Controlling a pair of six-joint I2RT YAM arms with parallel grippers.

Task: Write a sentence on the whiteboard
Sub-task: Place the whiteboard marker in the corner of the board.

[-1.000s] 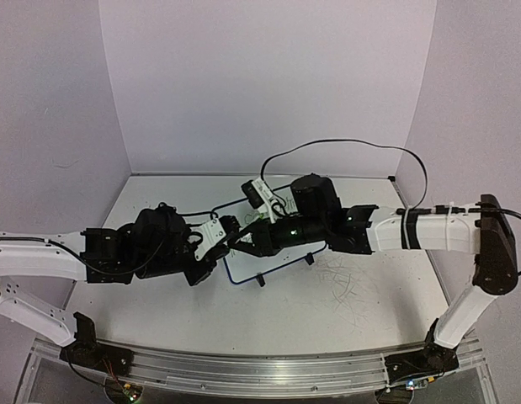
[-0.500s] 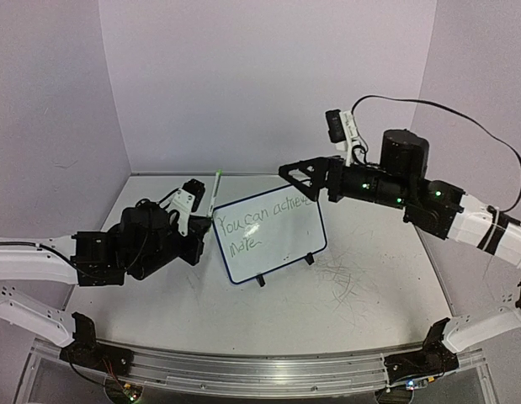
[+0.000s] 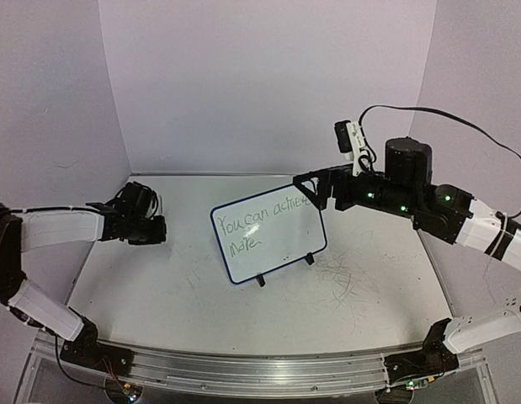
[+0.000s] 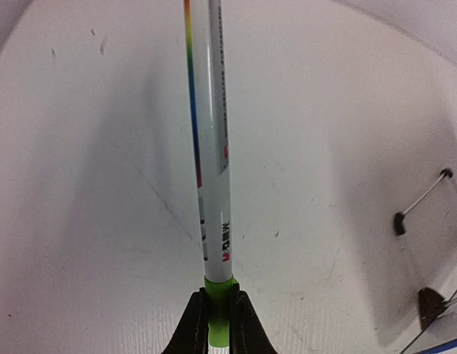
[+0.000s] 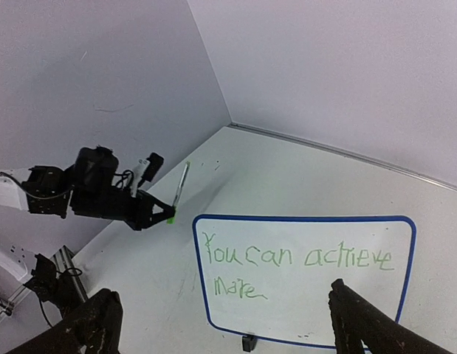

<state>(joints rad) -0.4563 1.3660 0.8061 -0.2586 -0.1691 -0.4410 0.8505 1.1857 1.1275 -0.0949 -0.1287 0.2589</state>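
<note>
top external view: the whiteboard [image 3: 281, 252] stands about mid worktop [image 3: 344, 303] on its two little feet [image 3: 260, 281]. it leans back, with the written face turned up and toward the arm bases. its long axis runs left to right, right end a bit further back. the green sentence [image 3: 258, 227] "you can achieve more" follows that axis in two lines.

looks to me like the writing step is done. the left fingers [image 4: 217, 324] are clamped on the green end of the marker [image 4: 211, 147], off to the left and well apart from the whiteboard, barrel pointing away from the wrist. the right fingers [image 3: 312, 190] are spread wide, holding nothing, hovering by the whiteboard's far right corner.

next move, i'd guess: set the marker down without bumping the whiteboard.
</note>
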